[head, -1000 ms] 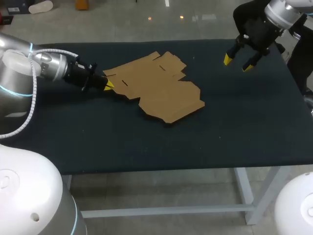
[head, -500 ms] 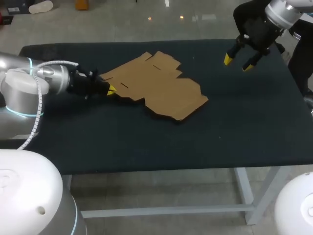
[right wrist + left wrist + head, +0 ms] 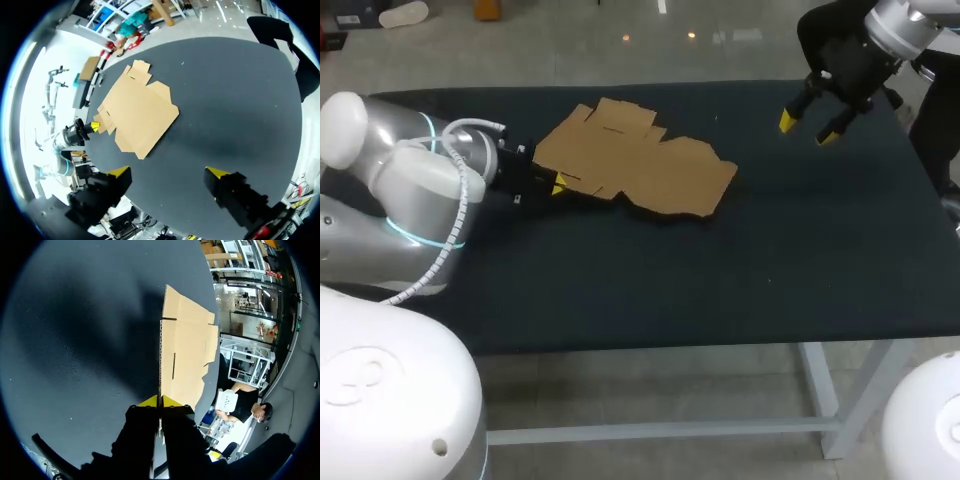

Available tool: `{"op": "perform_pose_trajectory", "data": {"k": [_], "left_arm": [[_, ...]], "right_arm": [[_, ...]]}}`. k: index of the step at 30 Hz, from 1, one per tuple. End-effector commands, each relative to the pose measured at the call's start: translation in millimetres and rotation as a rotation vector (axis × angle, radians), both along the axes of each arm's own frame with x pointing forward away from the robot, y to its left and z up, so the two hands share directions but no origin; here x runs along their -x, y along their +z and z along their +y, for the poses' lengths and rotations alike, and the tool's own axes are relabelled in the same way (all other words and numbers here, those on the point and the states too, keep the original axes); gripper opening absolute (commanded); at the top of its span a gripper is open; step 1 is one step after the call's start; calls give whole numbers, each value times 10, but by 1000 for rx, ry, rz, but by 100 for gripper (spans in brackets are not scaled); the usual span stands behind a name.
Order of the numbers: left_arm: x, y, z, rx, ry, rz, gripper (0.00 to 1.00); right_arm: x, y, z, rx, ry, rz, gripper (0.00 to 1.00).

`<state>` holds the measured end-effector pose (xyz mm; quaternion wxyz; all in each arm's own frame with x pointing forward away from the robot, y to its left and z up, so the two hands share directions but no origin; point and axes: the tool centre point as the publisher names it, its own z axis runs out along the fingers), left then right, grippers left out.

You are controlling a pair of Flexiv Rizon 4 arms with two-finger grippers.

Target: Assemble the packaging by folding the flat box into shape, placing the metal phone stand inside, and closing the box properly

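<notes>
One flat box (image 3: 650, 172) | left hand (image 3: 558, 186) clamps edge | right hand (image 3: 807, 130) spread

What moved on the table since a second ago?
The left gripper, shut on the flat box at its edge, swung round and turned it, so the box's free end slid toward the far side of the table. Nothing was let go or newly grabbed. The right gripper stayed open, hanging above the far right corner.
</notes>
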<state>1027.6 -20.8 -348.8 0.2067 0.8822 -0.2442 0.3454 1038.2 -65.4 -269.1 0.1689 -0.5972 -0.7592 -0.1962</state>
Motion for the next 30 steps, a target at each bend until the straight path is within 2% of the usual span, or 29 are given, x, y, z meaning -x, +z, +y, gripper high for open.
{"op": "perform_pose_trajectory", "data": {"k": [1,9,10,11,12,13,14,17,18,23,30], "left_arm": [[43,-106,-79,-44,96,-57,0],[145,-196,-146,-47,89,-37,0],[162,-205,-150,-47,87,-36,3],[177,-212,-154,-47,83,-32,22],[199,-225,-159,-50,80,-25,49],[215,-230,-158,-49,77,-18,89],[232,-234,-155,-53,68,-8,100],[286,-223,-116,-30,16,30,100],[309,-212,-91,-4,-13,36,100],[369,-112,98,26,-77,66,100],[314,-18,368,83,-227,78,100]], "right_arm": [[-30,-1,-22,-6,11,10,100],[-51,4,-15,-6,19,8,100],[-54,0,-11,-7,20,9,100],[-57,-3,-8,-7,21,9,100],[-62,-7,-1,-7,22,10,100],[-65,-11,4,-8,24,10,100],[-67,-16,8,-8,25,11,100],[-72,-23,12,-7,27,14,100],[-72,-24,12,-6,26,15,100],[-69,-33,-5,-9,21,15,100],[-60,-51,7,-10,19,20,100]]}}
